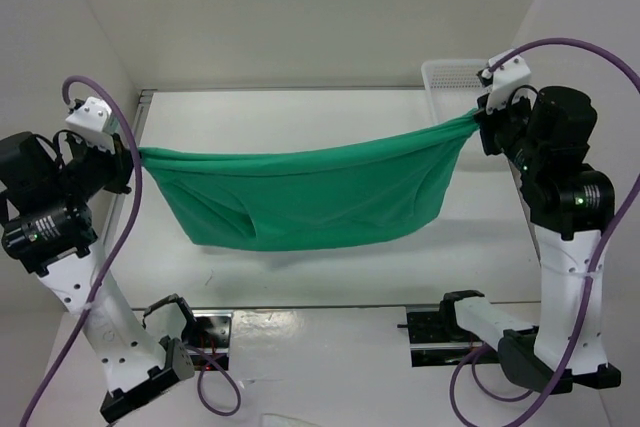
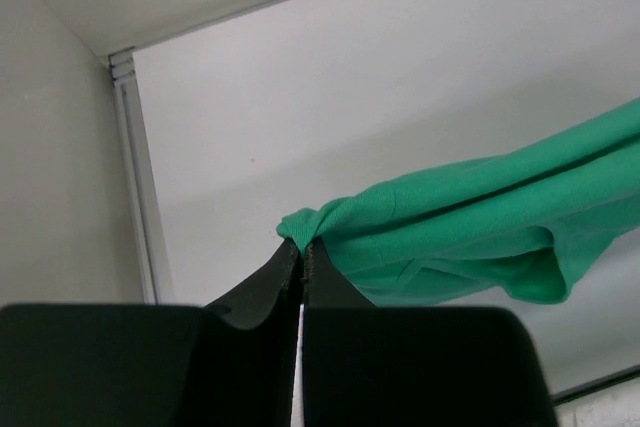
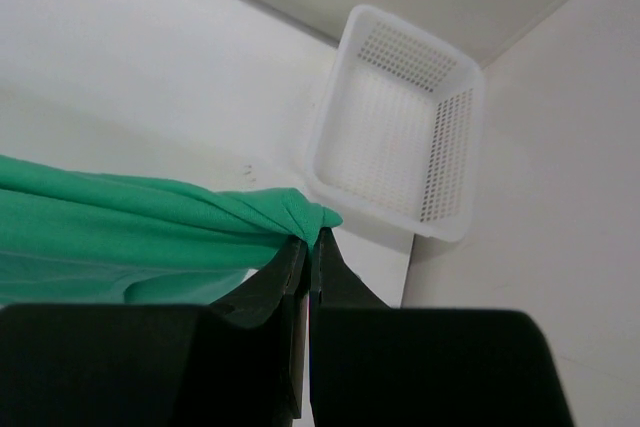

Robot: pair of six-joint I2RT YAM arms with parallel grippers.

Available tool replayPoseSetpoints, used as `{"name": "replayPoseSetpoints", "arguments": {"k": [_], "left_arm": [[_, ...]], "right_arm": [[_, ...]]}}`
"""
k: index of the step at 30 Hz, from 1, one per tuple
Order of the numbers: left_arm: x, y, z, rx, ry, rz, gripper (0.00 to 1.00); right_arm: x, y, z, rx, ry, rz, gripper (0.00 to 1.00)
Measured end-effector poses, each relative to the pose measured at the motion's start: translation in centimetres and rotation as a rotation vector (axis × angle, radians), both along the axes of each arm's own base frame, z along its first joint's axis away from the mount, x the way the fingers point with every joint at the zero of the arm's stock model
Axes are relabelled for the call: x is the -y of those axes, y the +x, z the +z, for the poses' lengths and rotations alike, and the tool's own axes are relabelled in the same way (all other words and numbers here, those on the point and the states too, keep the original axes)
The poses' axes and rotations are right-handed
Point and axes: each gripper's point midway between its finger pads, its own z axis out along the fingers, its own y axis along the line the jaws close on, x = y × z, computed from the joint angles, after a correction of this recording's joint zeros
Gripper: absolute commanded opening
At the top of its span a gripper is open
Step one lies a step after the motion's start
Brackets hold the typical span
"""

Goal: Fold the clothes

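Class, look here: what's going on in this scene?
Two robot arms hold a green T-shirt stretched between them over the table. The left pincer is shut on one bunched end, the right pincer on the other. It sags in the middle, not yet folded. A white basket stands at the far right corner.

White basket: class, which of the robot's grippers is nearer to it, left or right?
Right. The right gripper, pinching one end of the green shirt, sits close to the basket. The left gripper holds the other end across the table, far from it.
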Motion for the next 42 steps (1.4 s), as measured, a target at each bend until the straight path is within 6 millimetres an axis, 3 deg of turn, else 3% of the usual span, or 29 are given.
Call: {"name": "replayPoseSetpoints", "arguments": {"k": [6, 12, 17, 23, 29, 36, 42], "left_arm": [[-1.3, 1.5, -4.8, -0.135, -0.081, 0.012, 0.00], [-3.4, 4.3, -10.0, -0.301, -0.178, 0.026, 0.00], [-5.0, 8.3, -14.4, -0.433, -0.257, 0.007, 0.00], [-4.7, 14.4, -19.5, -0.582, -0.302, -0.055, 0.00], [-4.7, 19.2, -21.6, -0.619, -0.314, -0.089, 0.00], [-6.2, 24.0, -22.6, -0.615, -0.325, -0.102, 0.00], [-5.6, 26.5, -26.2, -0.688, -0.348, -0.129, 0.00]], "right_arm": [[-0.2, 2.6, -5.5, -0.158, -0.013, -0.001, 0.00], [-0.6, 7.3, -13.0, -0.373, -0.030, 0.001, 0.00], [-1.1, 10.9, -17.1, -0.466, -0.039, 0.006, 0.00], [-1.3, 16.4, -22.3, -0.566, -0.056, -0.002, 0.00], [-1.6, 20.7, -26.7, -0.632, -0.062, -0.011, 0.00], [-2.1, 24.8, -29.7, -0.654, -0.056, -0.014, 0.00], [-2.6, 27.8, -32.2, -0.661, -0.065, -0.015, 0.00]]}}
